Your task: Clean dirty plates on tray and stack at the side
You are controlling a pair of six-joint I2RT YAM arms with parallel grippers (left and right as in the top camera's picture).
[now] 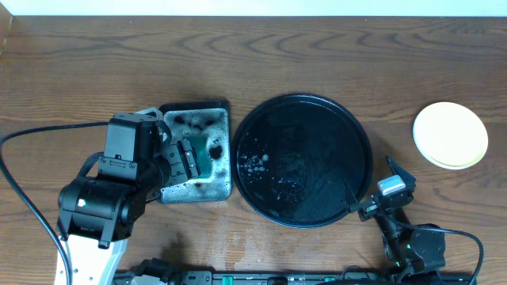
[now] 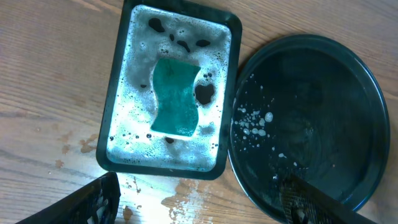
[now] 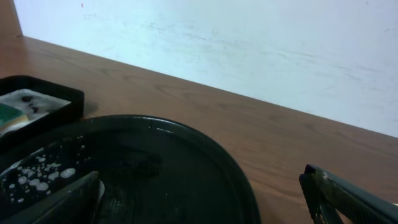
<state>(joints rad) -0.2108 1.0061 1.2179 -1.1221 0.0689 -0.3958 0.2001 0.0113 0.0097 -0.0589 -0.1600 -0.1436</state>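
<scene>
The large round black tray (image 1: pixel 303 160) sits mid-table, bare except for white foam specks at its left side; it also shows in the left wrist view (image 2: pixel 311 118) and the right wrist view (image 3: pixel 155 174). The plates (image 1: pixel 450 134) stand stacked at the far right, pale yellow on top with a mint-green edge beneath. My left gripper (image 1: pixel 188 161) is open and empty over the sponge tray; its fingers (image 2: pixel 199 205) frame wet wood. My right gripper (image 1: pixel 372 190) is open and empty at the round tray's right rim (image 3: pixel 199 199).
A smaller rectangular black tray (image 1: pixel 196 150) full of foam holds a green sponge (image 2: pixel 176 98) left of the round tray. Water patches lie on the wood (image 2: pixel 186 199) in front of it. A black cable (image 1: pixel 32 134) runs along the left.
</scene>
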